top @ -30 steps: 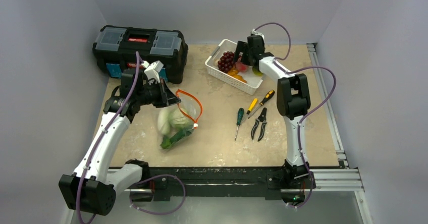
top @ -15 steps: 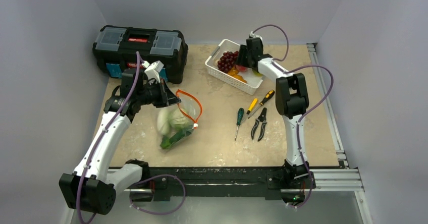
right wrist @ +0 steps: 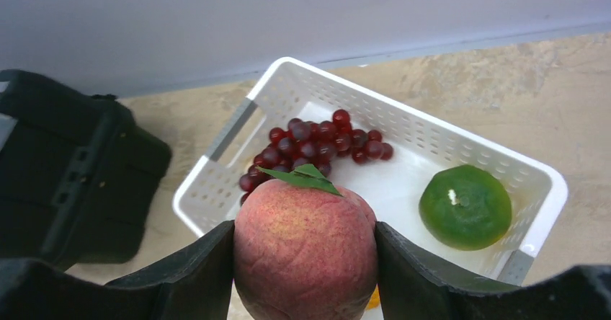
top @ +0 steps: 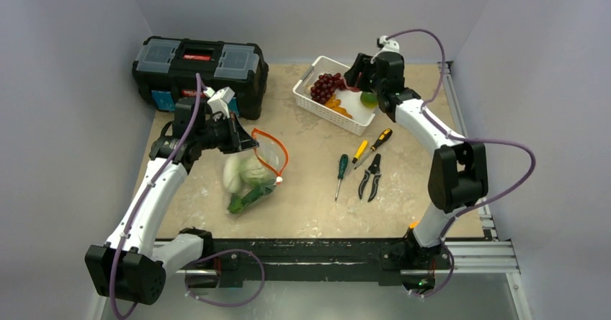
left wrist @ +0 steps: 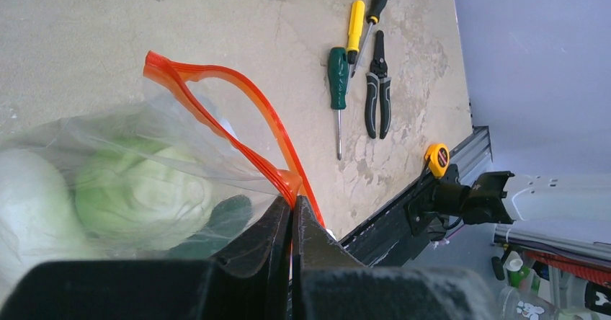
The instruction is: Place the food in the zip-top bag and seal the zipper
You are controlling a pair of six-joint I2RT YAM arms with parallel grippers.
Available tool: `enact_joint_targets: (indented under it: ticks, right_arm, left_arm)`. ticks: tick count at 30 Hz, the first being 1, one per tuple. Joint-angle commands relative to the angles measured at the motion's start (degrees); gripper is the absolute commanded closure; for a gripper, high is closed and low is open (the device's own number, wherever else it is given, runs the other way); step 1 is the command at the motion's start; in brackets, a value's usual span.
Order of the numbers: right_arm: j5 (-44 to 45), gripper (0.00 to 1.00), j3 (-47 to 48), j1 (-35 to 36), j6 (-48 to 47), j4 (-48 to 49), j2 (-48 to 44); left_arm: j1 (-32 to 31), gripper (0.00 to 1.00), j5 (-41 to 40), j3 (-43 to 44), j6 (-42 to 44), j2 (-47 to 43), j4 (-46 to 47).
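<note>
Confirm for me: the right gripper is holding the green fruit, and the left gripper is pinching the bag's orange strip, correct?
Not quite. The right gripper is holding the peach, not the green fruit, which lies in the basket. The right wrist view shows this. The rest stands: the left gripper is pinching the orange strip of the bag.

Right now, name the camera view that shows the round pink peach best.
Right wrist view: the round pink peach fills the foreground, green leaf on top, clamped in the right tool. In the top view it is too small to make out; the left wrist view misses it.
</note>
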Motion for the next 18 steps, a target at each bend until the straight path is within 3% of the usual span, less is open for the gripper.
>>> enact_joint_targets:
  ticks: [1,11,18]
  right_arm:
    - [-10.72,1.00,-7.93,0.62,2.41,7.30,-4.36]
    - [-14.62,1.00,-13.72,11.81,-0.95,8.03,-11.77]
    - [-36.43,1.00,-19.16,16.81,2.57,20.49,-14.36]
  left_arm:
    - [-0.28,1.00,1.66,1.43,0.03,-0.13,1.85]
    - [-0.26,1.00,1.35,1.48,0.11,-0.29,1.67]
    - [-0.26,1.00,1.48,1.44,0.13,-0.63,1.64]
